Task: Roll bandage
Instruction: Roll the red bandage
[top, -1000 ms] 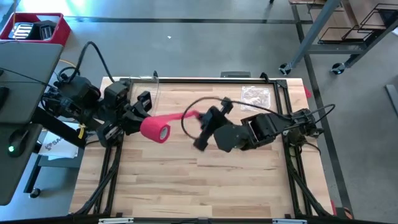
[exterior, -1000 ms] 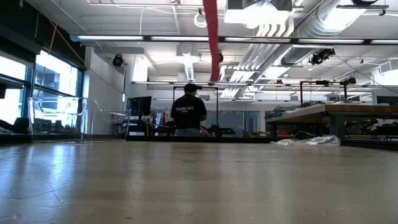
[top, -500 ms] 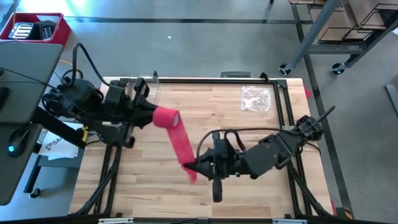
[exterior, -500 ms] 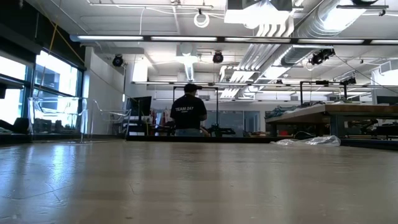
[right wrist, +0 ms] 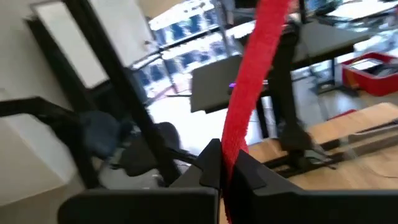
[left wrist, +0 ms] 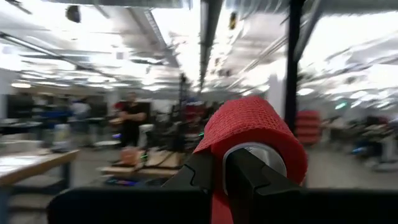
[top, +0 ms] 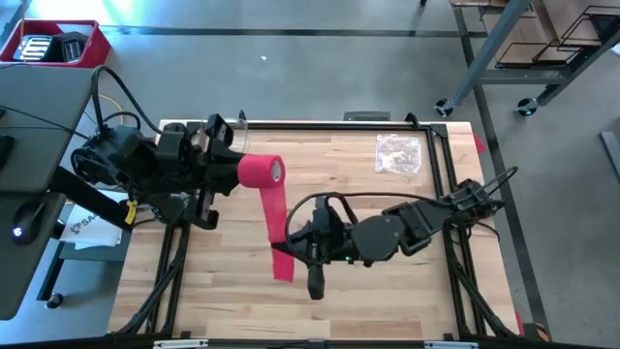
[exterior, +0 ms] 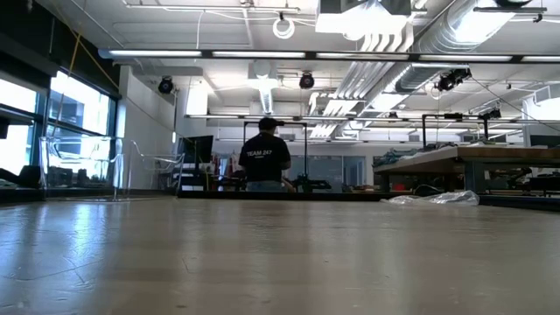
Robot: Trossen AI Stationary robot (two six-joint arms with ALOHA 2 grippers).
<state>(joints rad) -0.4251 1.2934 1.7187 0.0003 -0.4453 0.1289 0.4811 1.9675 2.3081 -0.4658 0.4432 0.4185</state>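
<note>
The bandage point(top: 262, 172) was largely wound into a roll, clamped by the left tool point(top: 231, 167) at ten o'clock above the bench point(top: 387, 301). Its loose tail, fairly long, was pinched taut by the right tool point(top: 291, 242) at six o'clock, left to wind.

From above I get even, bright light with only soft shadows under the arms. The level camera looks into ceiling lamps that glare white, and the table point(exterior: 280, 262) in front lies dim and soft. Beyond my left gripper point(left wrist: 225, 171) the room is smeared and washed out by overhead light. Past the right gripper point(right wrist: 227, 163) everything is streaked with blur, brightest at the windows behind it.
</note>
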